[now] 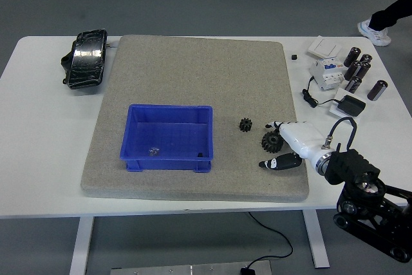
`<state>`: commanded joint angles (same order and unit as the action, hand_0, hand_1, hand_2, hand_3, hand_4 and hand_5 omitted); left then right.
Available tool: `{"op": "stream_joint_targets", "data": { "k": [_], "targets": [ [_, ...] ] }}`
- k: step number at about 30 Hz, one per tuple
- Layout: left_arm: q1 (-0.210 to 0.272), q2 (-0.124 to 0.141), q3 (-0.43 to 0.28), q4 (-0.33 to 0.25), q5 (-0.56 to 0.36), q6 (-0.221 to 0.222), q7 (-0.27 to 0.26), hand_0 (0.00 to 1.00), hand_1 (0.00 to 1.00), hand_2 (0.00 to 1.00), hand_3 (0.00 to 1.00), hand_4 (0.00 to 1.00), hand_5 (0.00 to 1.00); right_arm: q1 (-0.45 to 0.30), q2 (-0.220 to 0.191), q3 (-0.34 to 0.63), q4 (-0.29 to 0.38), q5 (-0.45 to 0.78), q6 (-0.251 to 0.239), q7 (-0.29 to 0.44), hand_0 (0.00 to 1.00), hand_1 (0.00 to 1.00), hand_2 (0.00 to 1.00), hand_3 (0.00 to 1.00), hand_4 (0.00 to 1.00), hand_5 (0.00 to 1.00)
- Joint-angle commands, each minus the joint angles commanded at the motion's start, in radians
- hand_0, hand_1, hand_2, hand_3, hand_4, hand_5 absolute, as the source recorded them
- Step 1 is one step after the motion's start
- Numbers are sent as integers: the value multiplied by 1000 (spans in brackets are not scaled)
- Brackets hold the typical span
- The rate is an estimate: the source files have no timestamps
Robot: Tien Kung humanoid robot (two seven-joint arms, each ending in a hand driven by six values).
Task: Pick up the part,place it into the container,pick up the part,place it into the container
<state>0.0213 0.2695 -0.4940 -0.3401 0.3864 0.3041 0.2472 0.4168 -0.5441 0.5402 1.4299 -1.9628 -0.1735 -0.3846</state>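
Note:
A blue container (168, 154) stands on the grey mat (193, 69), left of centre, with one small dark part (153, 151) on its floor. Two black gears lie on the mat to its right: a small gear (244, 123) and a larger gear (271, 141). My right hand (266, 146) reaches in from the lower right. Its white upper finger and dark lower fingers (280, 163) are spread on either side of the larger gear, close to it. No grip on the gear is visible.
A black pedal-like object (85, 60) lies at the table's back left. At the back right are several black cylinders (360, 69), a circuit breaker (326, 73), a white switch plate (325, 46) and a black adapter (351, 104). A person's shoe (373, 31) shows beyond the table.

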Motion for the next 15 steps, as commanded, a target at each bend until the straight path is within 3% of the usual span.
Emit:
{"op": "stream_joint_targets", "data": {
  "k": [1, 2, 7, 8, 14, 15],
  "targets": [
    [0, 0, 0, 0, 0, 0, 0, 674, 668, 595, 564, 513, 411, 0, 0, 0, 0, 0, 0, 0, 588, 629, 665, 774, 852, 360],
    [0, 0, 1, 0, -1, 0, -1, 674, 668, 596, 565, 510, 411, 0, -1, -2, -1, 1, -3, 2, 524, 561, 582, 685, 774, 319],
    [0, 0, 1, 1, -4, -1, -3, 674, 668, 596, 565, 510, 411, -3, -6, -7, -5, 5, -20, 13, 524, 561, 582, 685, 774, 319],
    [0, 0, 1, 1, -4, -1, -3, 674, 669, 597, 565, 510, 417, -3, -6, -8, -7, 7, -23, 14, 492, 533, 541, 675, 645, 280],
    [1, 2, 0, 2, -5, -1, -6, 674, 669, 597, 565, 510, 417, -3, -6, -12, -17, 19, -37, 23, 492, 533, 541, 675, 645, 280],
    [1, 2, 0, 2, -6, -2, -6, 674, 668, 597, 566, 509, 415, -3, -6, -13, -19, 21, -40, 25, 470, 515, 506, 672, 602, 255]
  ]
}}
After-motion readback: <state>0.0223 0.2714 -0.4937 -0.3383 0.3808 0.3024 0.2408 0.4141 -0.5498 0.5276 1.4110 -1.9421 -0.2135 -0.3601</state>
